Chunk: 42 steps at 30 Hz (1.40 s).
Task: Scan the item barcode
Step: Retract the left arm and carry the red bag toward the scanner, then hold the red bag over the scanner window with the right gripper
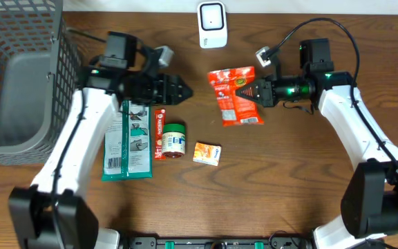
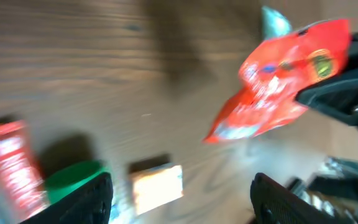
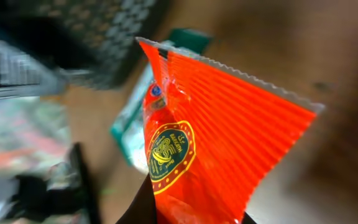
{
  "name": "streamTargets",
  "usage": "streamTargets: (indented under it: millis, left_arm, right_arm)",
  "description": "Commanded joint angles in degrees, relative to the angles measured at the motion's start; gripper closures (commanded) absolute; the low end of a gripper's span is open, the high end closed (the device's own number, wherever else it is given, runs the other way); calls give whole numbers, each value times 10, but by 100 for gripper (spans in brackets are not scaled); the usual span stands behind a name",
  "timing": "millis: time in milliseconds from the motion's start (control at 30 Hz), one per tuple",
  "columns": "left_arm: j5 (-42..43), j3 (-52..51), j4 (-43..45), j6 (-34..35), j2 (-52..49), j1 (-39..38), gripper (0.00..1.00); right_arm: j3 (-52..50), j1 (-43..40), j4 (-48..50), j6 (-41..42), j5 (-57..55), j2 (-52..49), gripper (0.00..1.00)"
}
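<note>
The right hand (image 1: 258,92) is pressed together on the right-hand edge of the red snack pouch (image 1: 235,97), pinching it between both fingers. In the left wrist view the pouch is seen tilted and clear of the counter (image 1: 282,173), with a shadow beneath it. In the right wrist view the ribbed red film and a round green-and-gold emblem take up the middle of the frame. In the overhead view the pouch lies near the middle of the counter, below and slightly right of the white scanner (image 1: 211,25) standing at the far edge. The left hand (image 1: 185,88) is spread: its two dark fingers (image 2: 89,199) stand wide apart with nothing between them, pointing toward the pouch but apart from it. Below the left hand, four items rest on the counter: a green-and-white flat pack (image 1: 128,142), a red tube box (image 1: 159,128) just beside it, a green-lidded jar (image 1: 173,140) touching or nearly touching the red box, and a small orange carton (image 1: 206,153) near the jar. A grey wire basket (image 1: 5,28) occupies the far left corner.
</note>
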<state>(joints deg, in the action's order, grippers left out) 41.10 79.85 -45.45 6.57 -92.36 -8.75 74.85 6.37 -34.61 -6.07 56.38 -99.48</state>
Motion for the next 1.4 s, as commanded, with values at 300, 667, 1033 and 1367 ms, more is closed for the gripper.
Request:
streamTargets:
  millis: [300,667,1033,1367]
  left_arm:
    - [-438,3,-83,67,229,23,28]
    - [-463,2,-91,66,233,23,14]
    - [-463,2,-94,66,231,23,14]
    - [-463,2,-94,66,231,23,14]
  right_arm:
    - [67,169,-12,56,-549,160,99]
    - [457,297,-191,-40,-778,-49,99]
    - [471,333,-36,-139,-876,-175,99]
    - [471,326,207,-326,-962,-290,99]
